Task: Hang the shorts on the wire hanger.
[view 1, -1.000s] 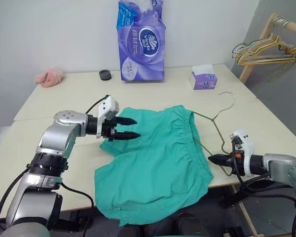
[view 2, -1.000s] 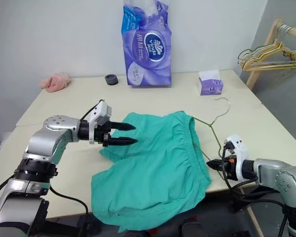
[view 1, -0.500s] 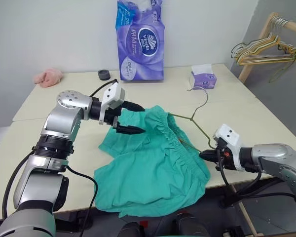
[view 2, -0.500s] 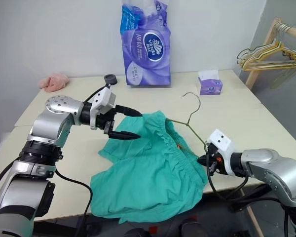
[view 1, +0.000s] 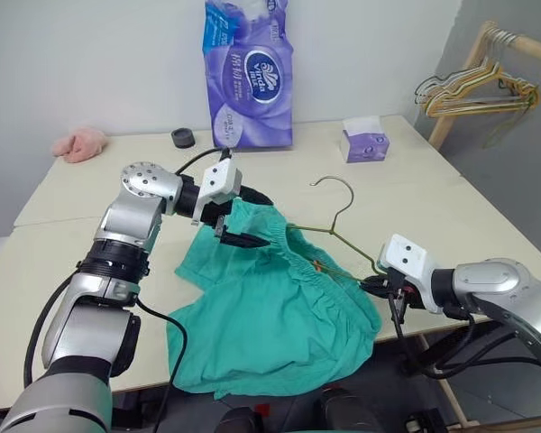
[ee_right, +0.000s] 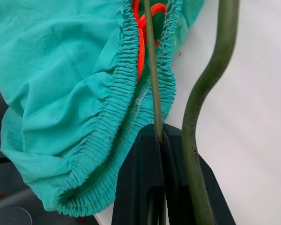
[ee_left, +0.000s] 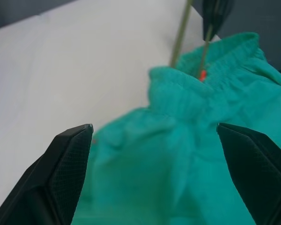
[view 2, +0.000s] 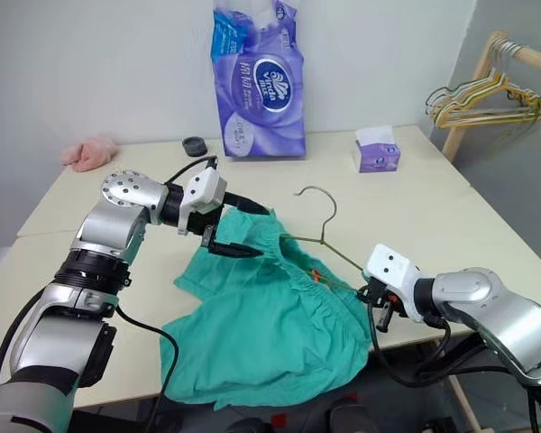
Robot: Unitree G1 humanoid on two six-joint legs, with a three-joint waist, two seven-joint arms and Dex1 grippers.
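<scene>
- While our left gripper [view 1: 255, 219] hangs wide open over the shorts [view 1: 270, 316], nothing sits between its fingers.
- The shorts sprawl over the table's [view 1: 63, 244] front edge.
- Our right gripper [ee_right: 160, 140] pinches the hanger [view 1: 329, 236] wire, which runs inside the waistband.

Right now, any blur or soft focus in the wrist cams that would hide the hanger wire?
Left wrist view: soft overall; the shorts lack fabric detail and the hanger is a smeared green line. Right wrist view: sharper; waistband gathers are crisp, and the wire is clear where the right hand pinches it, though the nearer strand looks thick and defocused.
</scene>
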